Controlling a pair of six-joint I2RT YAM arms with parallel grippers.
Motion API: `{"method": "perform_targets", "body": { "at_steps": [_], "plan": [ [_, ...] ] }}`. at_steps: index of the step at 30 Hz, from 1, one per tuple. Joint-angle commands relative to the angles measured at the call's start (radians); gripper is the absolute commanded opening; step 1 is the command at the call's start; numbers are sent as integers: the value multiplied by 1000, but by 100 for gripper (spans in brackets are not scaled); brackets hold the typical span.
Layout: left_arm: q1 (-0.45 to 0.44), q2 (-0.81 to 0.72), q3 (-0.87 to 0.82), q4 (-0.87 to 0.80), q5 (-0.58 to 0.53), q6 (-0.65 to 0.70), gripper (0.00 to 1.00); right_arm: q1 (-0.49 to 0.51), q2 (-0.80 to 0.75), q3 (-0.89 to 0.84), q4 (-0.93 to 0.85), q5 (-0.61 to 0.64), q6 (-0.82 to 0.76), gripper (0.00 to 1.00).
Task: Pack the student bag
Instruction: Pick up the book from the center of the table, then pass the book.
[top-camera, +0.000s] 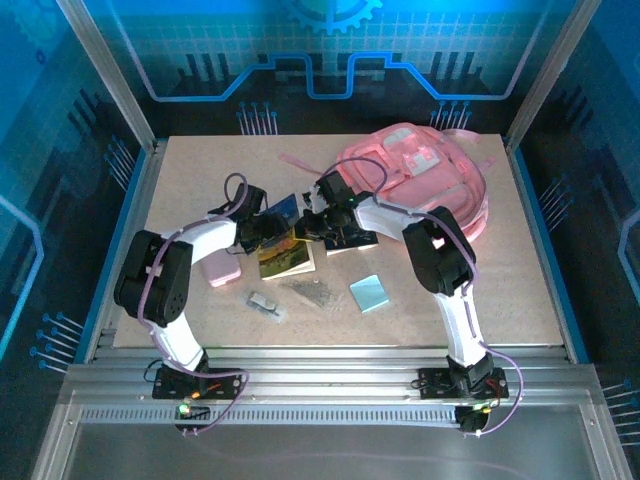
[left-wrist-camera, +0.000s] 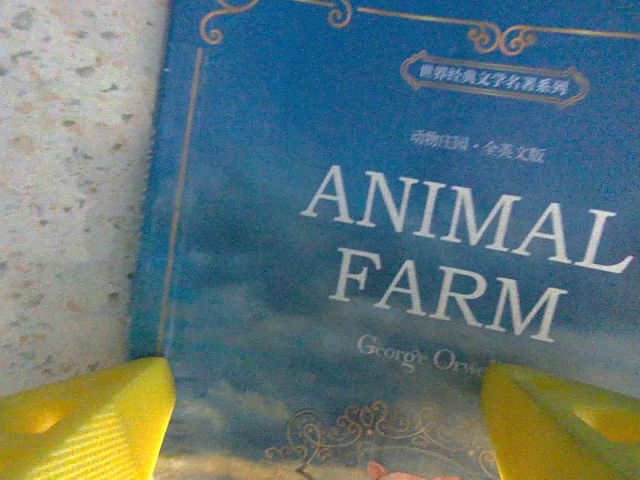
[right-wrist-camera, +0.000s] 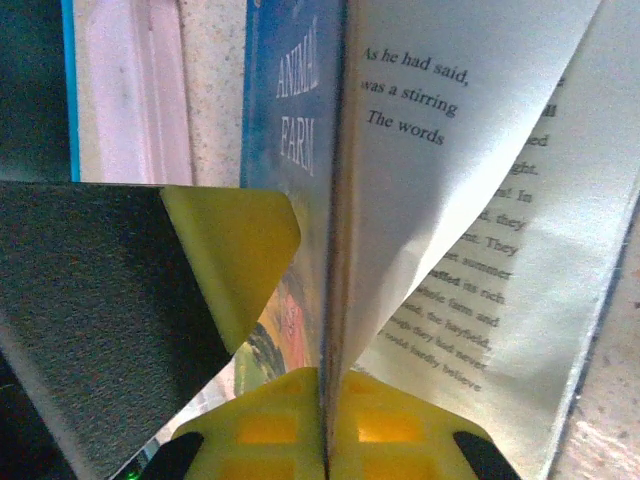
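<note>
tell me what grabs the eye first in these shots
The big pink student bag at the far right of the table stands out most. Mid-table, both arms meet over a blue Animal Farm book. The right gripper is shut on its raised front cover, pages fanning open, while the left gripper, open, faces that cover.

Large soft pink student bag, flat at far right (lighter front pockets upward)

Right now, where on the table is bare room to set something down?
Free: the speckled beige table's far-left corner, behind the left arm; also right of the right arm, nearer than the large pink fabric backpack. Crowded: the centre, around the blue paperback book.
</note>
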Motion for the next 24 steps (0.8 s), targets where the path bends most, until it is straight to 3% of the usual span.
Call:
{"method": "perform_targets", "body": {
  "at_steps": [1,6,10,18,24],
  "plan": [
    [9,-66,41,-99,-39,38,84,-24,-77,6,13,-43,22,0],
    [35,-93,37,-65,-13,34,94,-67,-127,-51,81,-91,63,0],
    [40,-85,-23,107,111,-3,99,-110,-148,-118,173,-147,113,0],
    [38,-51,-136,465,265,-157,99,-174,-177,-224,280,-191,171,0],
    [27,10,-152,575,319,-213,94,-210,-179,-275,314,-199,185,0]
  ]
}}
